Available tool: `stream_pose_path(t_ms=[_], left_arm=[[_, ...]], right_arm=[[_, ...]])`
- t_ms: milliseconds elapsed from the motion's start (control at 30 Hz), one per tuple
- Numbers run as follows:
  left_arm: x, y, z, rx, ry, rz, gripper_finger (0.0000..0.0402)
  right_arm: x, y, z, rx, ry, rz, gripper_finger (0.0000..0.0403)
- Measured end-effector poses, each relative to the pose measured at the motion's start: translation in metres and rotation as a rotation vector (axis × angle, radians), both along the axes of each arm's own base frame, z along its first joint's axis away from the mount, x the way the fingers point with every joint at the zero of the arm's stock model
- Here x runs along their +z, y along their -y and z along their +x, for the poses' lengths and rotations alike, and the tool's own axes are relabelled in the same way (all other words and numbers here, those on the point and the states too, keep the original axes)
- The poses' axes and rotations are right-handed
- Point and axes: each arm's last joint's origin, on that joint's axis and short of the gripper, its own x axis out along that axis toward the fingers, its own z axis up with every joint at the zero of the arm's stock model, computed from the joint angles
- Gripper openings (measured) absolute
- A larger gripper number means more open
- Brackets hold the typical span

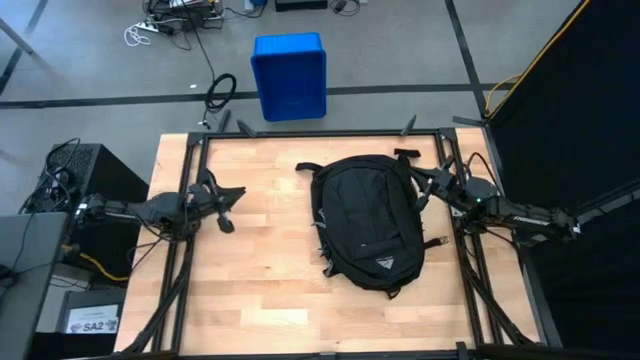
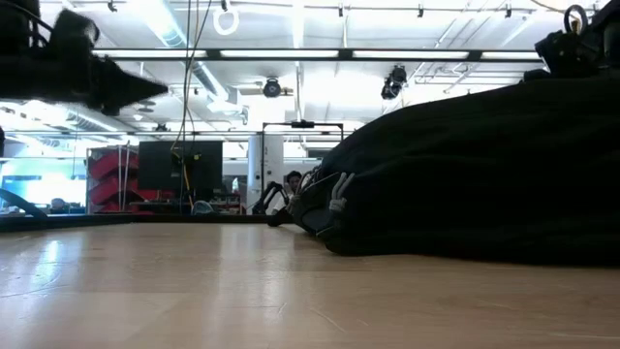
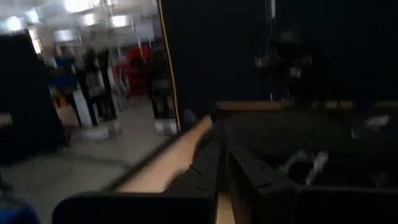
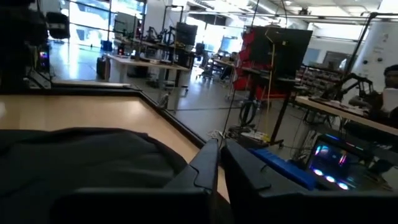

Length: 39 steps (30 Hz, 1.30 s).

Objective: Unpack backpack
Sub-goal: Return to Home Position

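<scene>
You have the black backpack (image 1: 367,222) lying flat on the wooden surface (image 1: 260,290), a little right of the middle and nearer the right edge than the left. Its length runs from the far edge toward the near edge. Its small white logo (image 1: 386,265) sits at the end facing the near edge, and thin pale strips (image 1: 322,238) show along the side facing the left edge. From the low view it reads as a broad dark mound (image 2: 484,174) resting on the wood.

Your right claw (image 1: 422,188) hangs just beside the backpack's far right corner, by the right edge of the surface. You cannot tell from above whether it touches the fabric. Its wrist view shows the two fingers (image 4: 205,163) pressed together with nothing between them, and the dark fabric (image 4: 81,155) spread close beneath them.

Your left claw (image 1: 232,208) is raised over the left part of the surface, well apart from the backpack. Its fingers (image 3: 249,171) are likewise pressed together and hold nothing.

Beyond the far edge, a blue plastic bin (image 1: 289,76) stands on the floor. A black curtain (image 1: 570,120) hangs past the right edge. A person (image 4: 390,81) sits at a desk out in the room.
</scene>
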Motion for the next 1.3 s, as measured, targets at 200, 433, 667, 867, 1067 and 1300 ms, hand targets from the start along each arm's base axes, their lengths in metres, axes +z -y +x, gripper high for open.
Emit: stream_pose_path(t_ms=[200,433,667,867,1067,1300], left_arm=[[-0.001,-0.001,0.004,0.06,-0.051,0.052,0.0002],[0.021,-0.002,0.0,0.117,0.107,0.178,0.0002],[0.02,-0.004,-0.001,0.174,0.144,0.061,0.0003],[0.009,-0.007,0.0,0.251,0.054,0.006,0.0003],[-0.004,-0.012,0.002,0.276,-0.034,-0.045,0.0003],[-0.002,-0.013,0.003,0.197,-0.014,-0.04,0.0003]], right_arm=[[0.001,0.0,0.0,0.01,0.01,-0.003,0.0011],[0.001,0.0,0.0,0.01,0.008,-0.004,0.0016],[0.001,0.0,0.0,0.011,0.008,-0.004,0.0019],[0.001,0.0,0.0,0.012,0.008,-0.005,0.0019],[0.001,0.0,0.0,0.012,0.008,-0.005,0.0011],[0.0,0.0,0.0,0.011,0.008,-0.005,0.0004]])
